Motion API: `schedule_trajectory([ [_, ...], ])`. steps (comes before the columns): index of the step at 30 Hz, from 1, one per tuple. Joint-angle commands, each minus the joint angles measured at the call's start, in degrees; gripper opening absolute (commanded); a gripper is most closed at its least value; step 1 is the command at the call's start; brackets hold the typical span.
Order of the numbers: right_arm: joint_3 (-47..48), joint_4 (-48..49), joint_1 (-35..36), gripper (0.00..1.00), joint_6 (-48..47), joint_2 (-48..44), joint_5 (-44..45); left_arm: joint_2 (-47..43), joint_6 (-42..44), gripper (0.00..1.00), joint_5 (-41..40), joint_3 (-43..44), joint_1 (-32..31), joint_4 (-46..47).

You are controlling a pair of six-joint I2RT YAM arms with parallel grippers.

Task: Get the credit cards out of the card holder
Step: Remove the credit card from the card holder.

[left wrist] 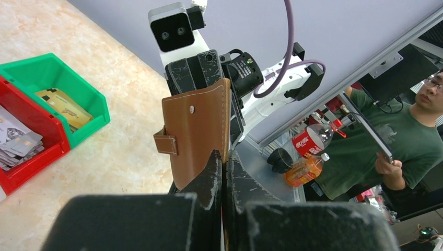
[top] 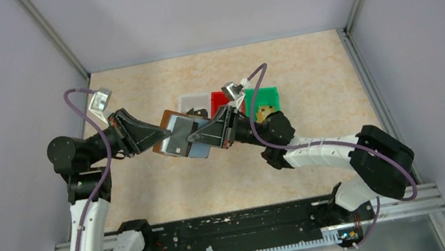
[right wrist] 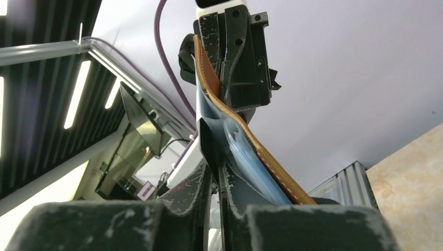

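Card holder [left wrist: 201,133]: brown leather-look, stitched, matt. Sleeves [right wrist: 251,167]: clear bluish plastic. Green bin [left wrist: 31,73]: glossy plastic.

The left arm [top: 86,221] rises from its near-left base, bends at the elbow and reaches right; the right arm [top: 318,151] folds at its elbow on the near right and stretches left. Both wrists are held level above the middle of the counter, tips facing each other and almost meeting. The left pincer [left wrist: 223,162] is clamped on the edge of the card holder [left wrist: 196,136]. The right pincer [right wrist: 215,167] has its fingers nearly together, pinching a dark card at the holder's bluish inner sleeve.
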Motion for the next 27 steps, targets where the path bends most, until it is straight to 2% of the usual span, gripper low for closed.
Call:
schedule_trajectory([
  [1, 2.13, 4.42, 0.25, 0.04, 0.76, 0.37, -0.01, -0.58, -0.30, 0.00, 0.86, -0.01, 0.09, 1.86],
  [6, -1.36, 3.63, -0.03, 0.00, -0.14, -2.01, 0.71, -0.08, 0.87, 0.00, 0.93, 1.17, 0.09, 1.29],
  [16, -5.52, -1.42, -0.48, 0.01, -4.43, -7.94, 0.23, 0.79, 1.78, 0.00, 0.25, 2.91, 0.09, 0.52],
  [22, -5.64, -9.10, -0.55, 0.01, -11.82, -11.79, -0.50, 1.52, 0.63, 0.00, 0.10, 3.80, 0.09, 0.77],
  [27, -4.54, -19.62, -1.73, 0.00, -17.30, -15.38, -2.25, 2.01, 1.37, 0.00, 0.85, 4.62, 0.09, 0.09],
])
